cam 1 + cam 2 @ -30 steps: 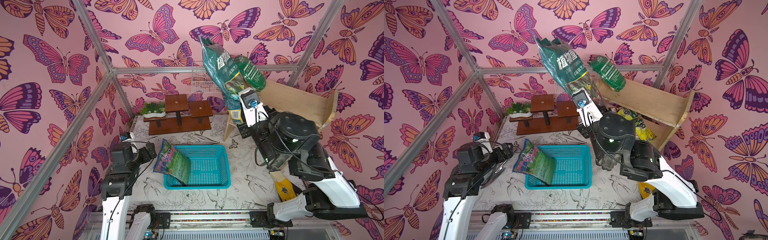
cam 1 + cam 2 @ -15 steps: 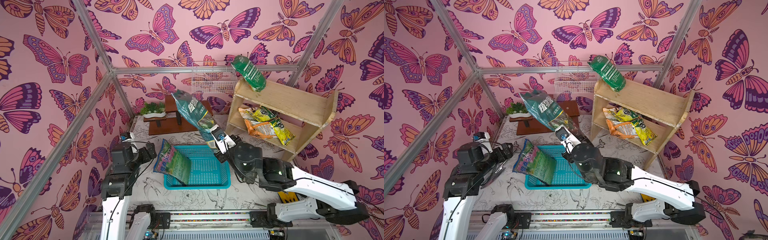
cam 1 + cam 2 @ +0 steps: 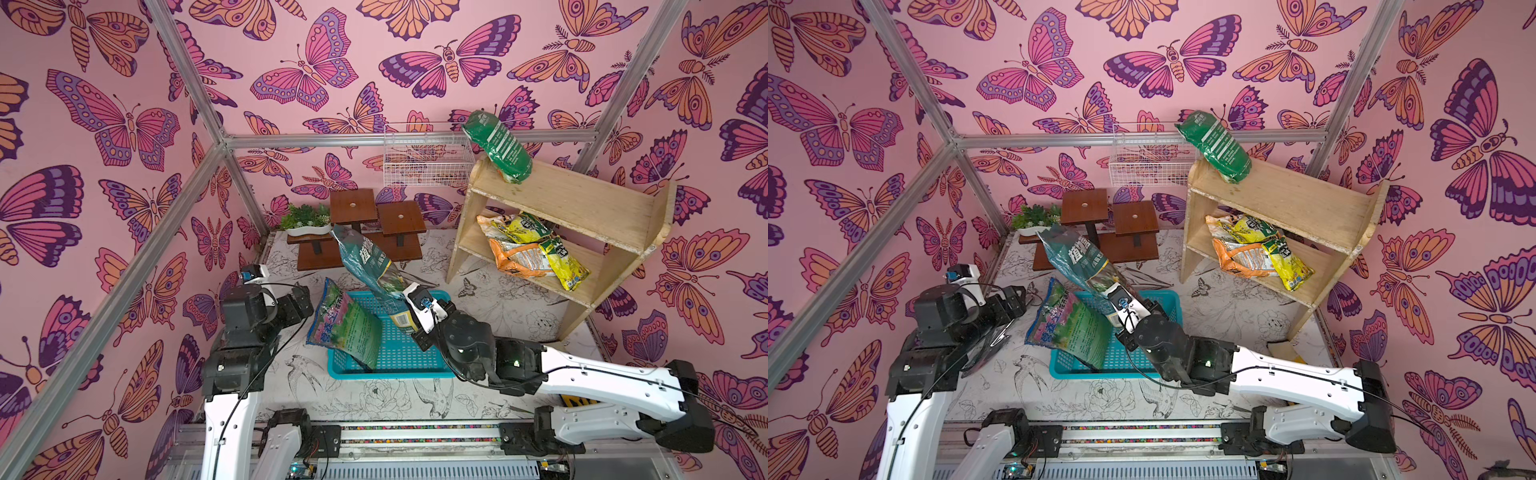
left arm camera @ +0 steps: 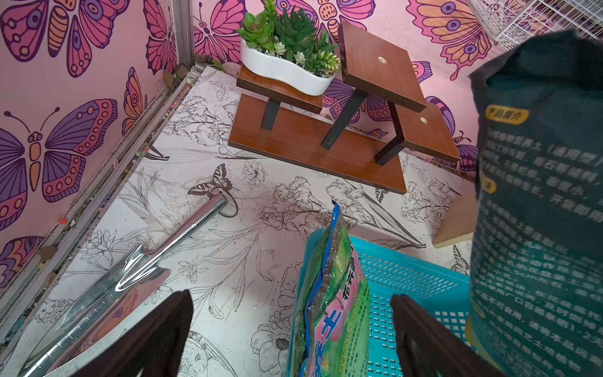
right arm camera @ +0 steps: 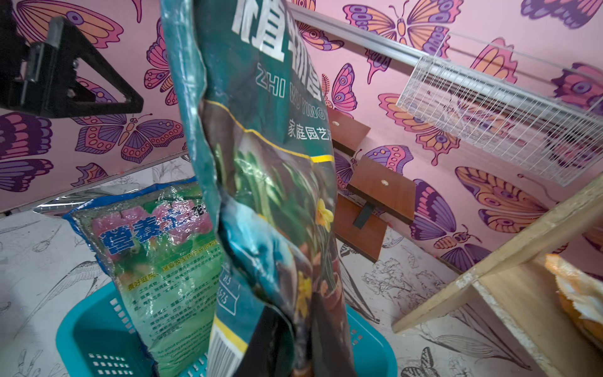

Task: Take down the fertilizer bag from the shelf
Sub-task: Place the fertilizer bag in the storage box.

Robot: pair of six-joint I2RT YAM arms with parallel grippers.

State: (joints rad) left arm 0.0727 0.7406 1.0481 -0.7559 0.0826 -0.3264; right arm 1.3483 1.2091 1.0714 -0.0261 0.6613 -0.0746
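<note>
Down from the pale plywood two-tier shelf (image 3: 582,199) at 2 o'clock, the right arm has been swinging over the last second toward the middle of the counter (image 3: 490,303), bringing the dark teal plastic fertilizer bag (image 3: 368,264) with it. The bag is now clear of the shelf and hanging over the turquoise perforated plastic basket (image 3: 390,372) near 6 o'clock.

The right gripper (image 3: 401,318) is clamping narrowly on the bag's lower end, so most of the bag is standing above the grip and leaning toward 11 o'clock. The left gripper (image 3: 300,306) is waiting at 9 o'clock of the basket, jaws spread wide and empty.

A green-and-pink glossy soil bag (image 3: 345,328) is already leaning inside the basket against its 9 o'clock rim, just beside the teal one.

Judging from this, the risks are these:
- The bag is top-heavy in a low pinch; it may be folding over or sliding out of the gripper if the wrist is tilting further.
- Lowering it as it leans could be pushing the green-and-pink bag over the rim toward the left gripper.
- Releasing while it is tilting toward 11 o'clock may be sending it out of the basket, toward the dark brown stepped wooden stand (image 3: 365,232) at 12 o'clock.
</note>
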